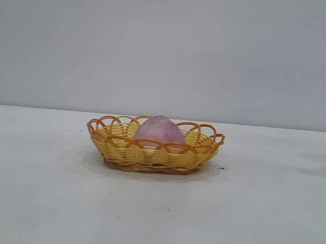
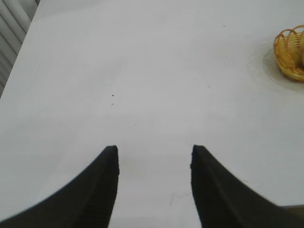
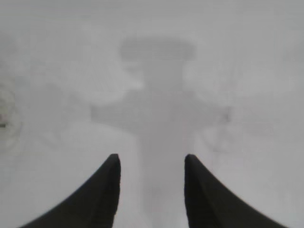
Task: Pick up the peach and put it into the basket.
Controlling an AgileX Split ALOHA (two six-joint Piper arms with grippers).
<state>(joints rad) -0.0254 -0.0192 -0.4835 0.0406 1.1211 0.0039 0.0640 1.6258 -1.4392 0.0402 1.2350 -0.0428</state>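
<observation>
White desk [image 1: 41, 203] fills the lower half of the exterior view, plain grey wall [image 1: 170, 42] behind it; surface pale and matte, a few dark specks scattered on it; neither arm shows in this view. Basket [image 1: 149, 152] sits on the desk near the middle, shallow oval, yellow woven body, orange-brown looped rim, a faint shadow ring around its base; its edge also shows in the left wrist view, far off to one side, well apart from that arm. Peach [image 1: 160, 128] rests inside the basket, roughly centred, dull pink-mauve dome rising above the rim, base hidden by the weave; nothing touches it. Left hand [image 2: 154, 154] hangs over bare desk, both dark fingers [image 2: 102, 190] in frame, set apart with white surface visible between them, nothing held. Right hand [image 3: 152, 161] points down at bare desk, dark fingers [image 3: 102, 194] likewise spread with a clear gap and nothing between them; a soft grey shadow [image 3: 159, 109] of the arm falls on the desk beyond the fingertips, cross-shaped; basket and peach do not show in this view. Smallest marks: one dark speck [image 2: 112, 95] on the desk ahead of the left hand.
</observation>
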